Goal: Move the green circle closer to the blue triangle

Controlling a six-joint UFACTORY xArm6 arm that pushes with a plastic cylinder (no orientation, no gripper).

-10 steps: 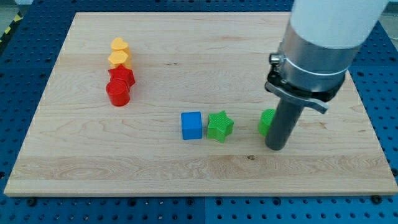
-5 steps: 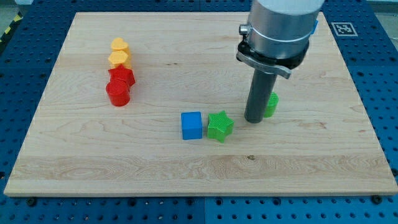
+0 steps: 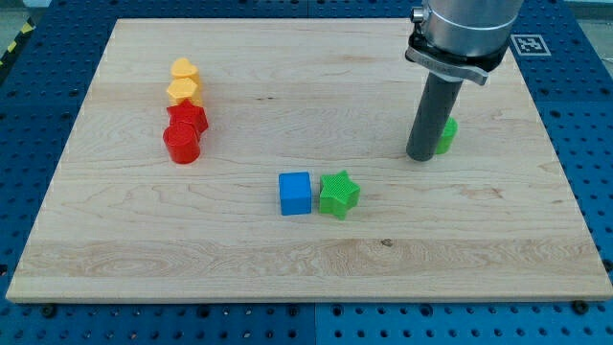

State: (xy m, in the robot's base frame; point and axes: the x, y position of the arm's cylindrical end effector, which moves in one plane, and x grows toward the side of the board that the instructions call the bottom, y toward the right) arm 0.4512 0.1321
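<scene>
The green circle (image 3: 447, 135) lies on the wooden board toward the view's right, mostly hidden behind my rod. My tip (image 3: 420, 157) touches the board right against the circle's left side. The blue triangle does not show; the arm's body covers the board's top right corner.
A blue cube (image 3: 295, 193) and a green star (image 3: 338, 195) sit side by side near the board's middle. At the view's left, two yellow blocks (image 3: 183, 83) and two red blocks (image 3: 182, 134) form a short column. The wooden board (image 3: 287, 259) lies on a blue pegboard table.
The tip has moved up and to the view's right, after a swing left. The green circle has slid with it toward the view's upper right.
</scene>
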